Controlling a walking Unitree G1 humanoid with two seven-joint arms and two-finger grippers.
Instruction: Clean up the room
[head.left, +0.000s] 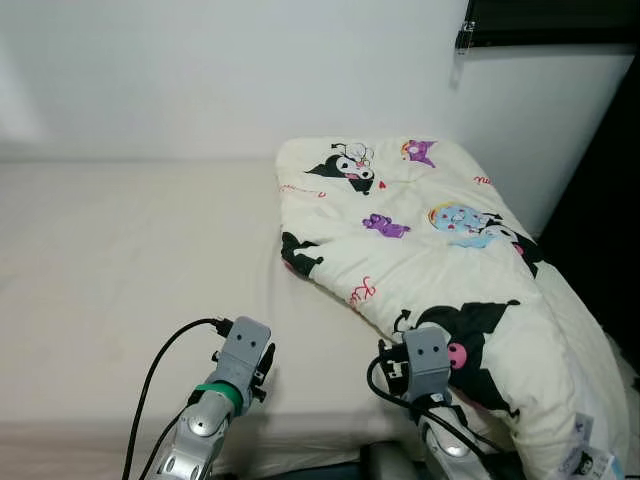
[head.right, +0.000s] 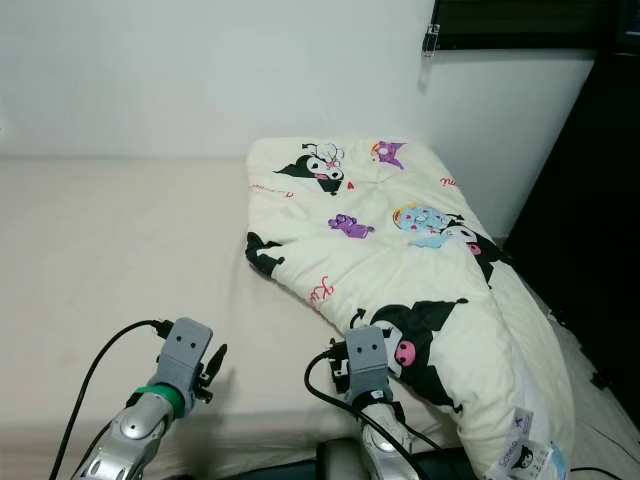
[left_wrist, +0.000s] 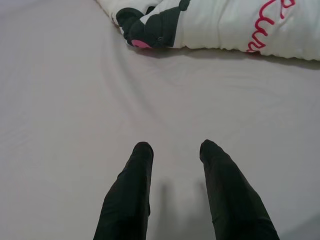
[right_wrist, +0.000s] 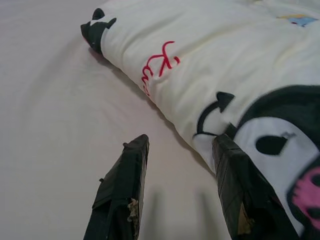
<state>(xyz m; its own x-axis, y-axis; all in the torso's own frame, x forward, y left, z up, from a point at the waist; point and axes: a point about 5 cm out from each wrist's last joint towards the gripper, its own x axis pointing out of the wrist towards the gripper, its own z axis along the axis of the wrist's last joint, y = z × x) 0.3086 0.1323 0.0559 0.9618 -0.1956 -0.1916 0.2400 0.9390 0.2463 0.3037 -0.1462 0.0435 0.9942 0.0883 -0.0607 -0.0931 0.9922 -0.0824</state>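
A cream quilt (head.left: 440, 240) printed with black, purple and blue cartoon figures lies bunched along the right side of the bed (head.left: 130, 260), draping over its right edge. My right gripper (right_wrist: 177, 142) is open just above the sheet at the quilt's near edge (right_wrist: 210, 100), one finger (right_wrist: 235, 175) against the fold. My left gripper (left_wrist: 174, 146) is open over bare sheet, the quilt's black-and-pink corner (left_wrist: 150, 27) a short way ahead. Both wrists, left (head.left: 240, 360) and right (head.left: 428, 362), hover near the bed's front edge.
A white wall (head.left: 200, 70) runs behind the bed. A dark panel (head.left: 610, 200) stands at the right, a dark shelf (head.left: 550, 25) up high. The bed's left half is bare beige sheet. Black cables (head.left: 165, 365) trail from both arms.
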